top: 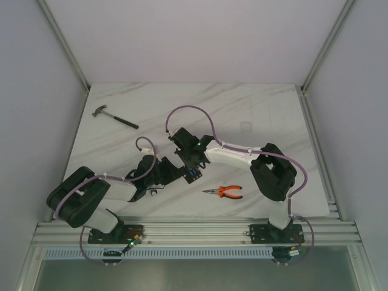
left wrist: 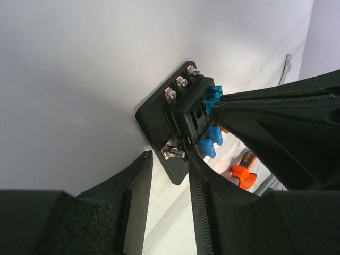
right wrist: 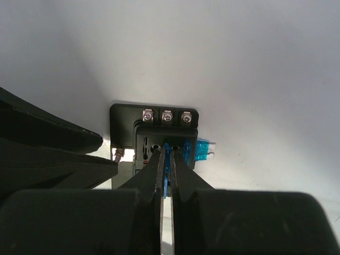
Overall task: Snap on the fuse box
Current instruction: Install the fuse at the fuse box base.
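From above, a white marble-veined table [top: 254, 109] fills a booth with pale walls [top: 182, 36] and aluminium posts [top: 63, 41] at the corners. A slotted rail [top: 200, 230] runs along the near edge, where both bases are bolted. The left arm [top: 91, 197] and the right arm [top: 273, 170] reach in and meet at mid-table. The fuse box [top: 193, 175] lies there under their tips, mostly hidden and well clear of every edge. A hammer [top: 115, 117] lies toward the far left corner, and orange-handled pliers [top: 224, 192] lie near the box on its right; the far half and the right side of the top lie open. In the left wrist view the box sits on bare white surface, with three screws along one side and blue fuses [left wrist: 210, 143] in its face. The left gripper [left wrist: 168, 155] stands released, its fingers apart on either side of the box's near corner, one close by a small stud, the other apart from the box's edge. The right arm's fingers [left wrist: 276, 127] come in from the right onto the box's face. In the right wrist view the right gripper [right wrist: 166, 151] is clenched on a blue fuse [right wrist: 166, 180] at the box's face. The left arm's fingers [right wrist: 53, 154] show dark just beside the box, with bare table beyond.
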Tool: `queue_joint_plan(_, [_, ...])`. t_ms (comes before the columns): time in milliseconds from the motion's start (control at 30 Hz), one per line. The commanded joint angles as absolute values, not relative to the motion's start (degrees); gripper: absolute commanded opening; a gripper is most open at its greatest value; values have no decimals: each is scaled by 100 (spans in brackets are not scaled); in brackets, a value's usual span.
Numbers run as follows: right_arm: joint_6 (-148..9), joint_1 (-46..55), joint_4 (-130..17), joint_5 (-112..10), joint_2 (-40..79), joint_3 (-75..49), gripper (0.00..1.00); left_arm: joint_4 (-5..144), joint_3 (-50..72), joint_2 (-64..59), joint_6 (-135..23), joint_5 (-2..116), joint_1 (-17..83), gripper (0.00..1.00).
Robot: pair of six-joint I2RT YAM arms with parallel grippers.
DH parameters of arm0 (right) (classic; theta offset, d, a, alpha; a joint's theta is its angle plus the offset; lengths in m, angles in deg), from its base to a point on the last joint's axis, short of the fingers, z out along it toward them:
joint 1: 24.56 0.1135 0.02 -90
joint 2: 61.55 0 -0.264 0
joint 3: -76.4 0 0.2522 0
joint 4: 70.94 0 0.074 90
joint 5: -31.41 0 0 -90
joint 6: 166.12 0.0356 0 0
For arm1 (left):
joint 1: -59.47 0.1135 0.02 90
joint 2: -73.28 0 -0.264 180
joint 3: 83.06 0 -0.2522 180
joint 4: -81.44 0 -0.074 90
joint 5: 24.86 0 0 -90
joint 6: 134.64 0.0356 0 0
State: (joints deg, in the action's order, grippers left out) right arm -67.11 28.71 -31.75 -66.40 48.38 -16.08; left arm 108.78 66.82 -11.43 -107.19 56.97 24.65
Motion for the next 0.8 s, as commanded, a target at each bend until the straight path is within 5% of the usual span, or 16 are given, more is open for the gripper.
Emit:
queue_joint_plan(0, [-6570, 2919, -3178, -6775, 4978, -1814, 0, 10732, 6599, -1259, -10740, 5646, 2485, 42])
queue_joint_plan(767, [-6254, 2990, -3146, -7184, 5115, -1780, 0, 10707, 6590, -1364, -10784, 5620, 2489, 37])
